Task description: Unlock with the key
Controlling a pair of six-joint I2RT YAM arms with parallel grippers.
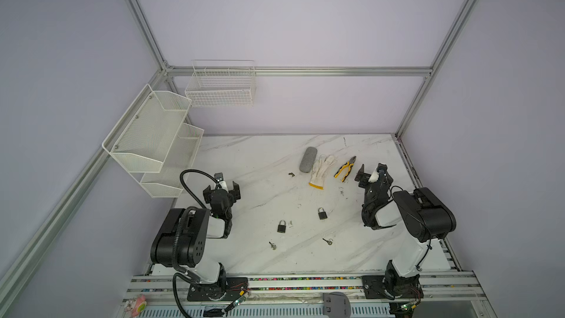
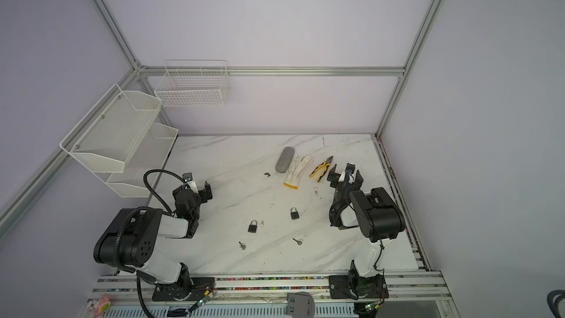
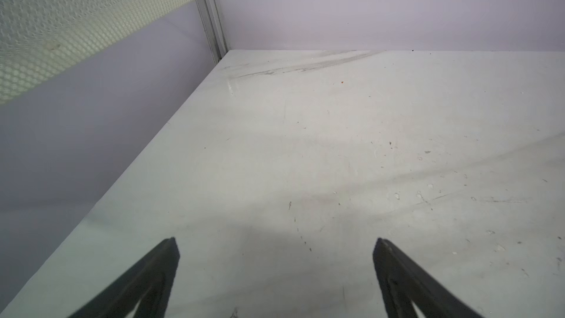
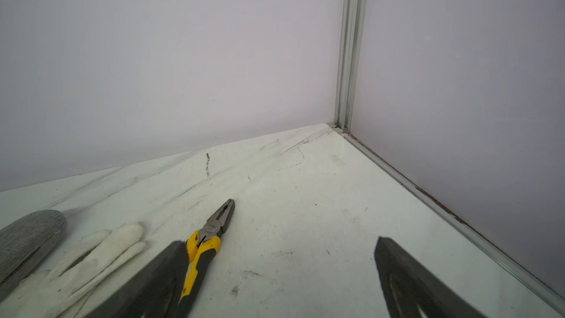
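Jaws on left gripper point(image 3: 275, 241) and right gripper point(image 4: 279, 243) stand spread, empty, at ten and two o'clock from the padlocks point(image 1: 282, 226), presumably leaving keys point(image 1: 272, 245) reachable.

**Robot body.** Black-and-white left arm point(image 1: 183, 240) and matching right arm point(image 1: 425, 221): rounded matte-black joint housings alternate with glossy white link shells. The left arm's large black housing bears a cluster of small round holes point(image 1: 198, 247). A black corrugated cable conduit point(image 1: 175, 246) follows the left arm, and a thin black cable point(image 1: 429, 247) follows the right arm. Each arm is mounted on a flat black base plate point(image 1: 201, 293) dotted with bolt heads, beside thin red wires point(image 1: 238, 285) and a small green-lit circuit board point(image 1: 237, 302). The left gripper point(image 3: 275, 240) and right gripper point(image 4: 279, 240) have dark grey tapered fingers point(image 3: 397, 273) with triangular cut-outs.
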